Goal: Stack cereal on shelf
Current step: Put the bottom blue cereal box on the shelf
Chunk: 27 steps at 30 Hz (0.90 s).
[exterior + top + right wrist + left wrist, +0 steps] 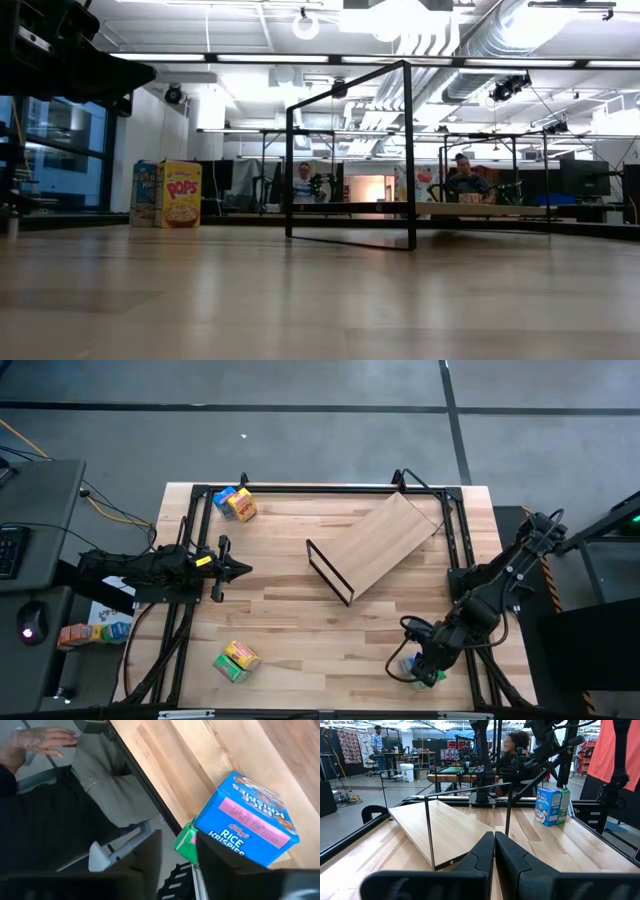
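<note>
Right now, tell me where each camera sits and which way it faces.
High view: overhead, straight down on the table; both arms, left gripper, right gripper show.
Low view: table height, level across to the shelf frame; an arm part at top left.
Left wrist view: on the left arm, facing the shelf; its shut jaws show.
Right wrist view: on the right arm, down at the Rice Krispies box; its fingers show.
Shared: both wrist views show that box.

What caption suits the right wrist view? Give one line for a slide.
Right end effector over a blue cereal box and a green box at the table edge.
</note>
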Motion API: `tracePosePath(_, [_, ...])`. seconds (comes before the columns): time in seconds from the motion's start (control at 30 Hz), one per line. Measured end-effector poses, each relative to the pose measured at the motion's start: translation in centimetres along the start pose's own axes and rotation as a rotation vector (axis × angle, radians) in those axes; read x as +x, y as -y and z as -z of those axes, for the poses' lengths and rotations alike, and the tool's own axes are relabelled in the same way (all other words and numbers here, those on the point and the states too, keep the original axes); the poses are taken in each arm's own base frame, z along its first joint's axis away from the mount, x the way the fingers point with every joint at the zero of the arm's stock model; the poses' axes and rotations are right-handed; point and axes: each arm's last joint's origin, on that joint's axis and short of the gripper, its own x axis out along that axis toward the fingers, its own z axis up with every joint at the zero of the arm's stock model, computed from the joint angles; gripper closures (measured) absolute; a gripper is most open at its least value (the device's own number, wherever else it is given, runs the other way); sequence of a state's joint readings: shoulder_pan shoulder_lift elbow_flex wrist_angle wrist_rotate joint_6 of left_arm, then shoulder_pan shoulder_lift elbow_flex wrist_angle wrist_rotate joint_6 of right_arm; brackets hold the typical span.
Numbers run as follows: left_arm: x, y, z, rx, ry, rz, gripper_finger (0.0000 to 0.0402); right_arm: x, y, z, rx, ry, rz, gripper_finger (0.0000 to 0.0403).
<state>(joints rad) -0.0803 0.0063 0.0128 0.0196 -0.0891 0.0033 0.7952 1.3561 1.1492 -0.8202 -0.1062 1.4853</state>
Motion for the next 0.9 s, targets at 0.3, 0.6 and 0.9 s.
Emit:
tracePosePath(0.3, [0.0,0.0,0.0,0.0,0.0,0.0,0.0394,1.3,0.2,1.3,0.028,-0.061,0.076,0.0385])
tracePosePath(0.6, [0.0,0.0,0.0,0.0,0.001,0.0,0.0394,2.0,1.0,1.4,0.029,-0.043,0.186,0.0401])
tracePosePath(0.9, [0.0,0.0,0.0,0.0,0.0,0.0,0.0394,2.0,1.1,1.4,0.021,-0.033,0.202,0.0402])
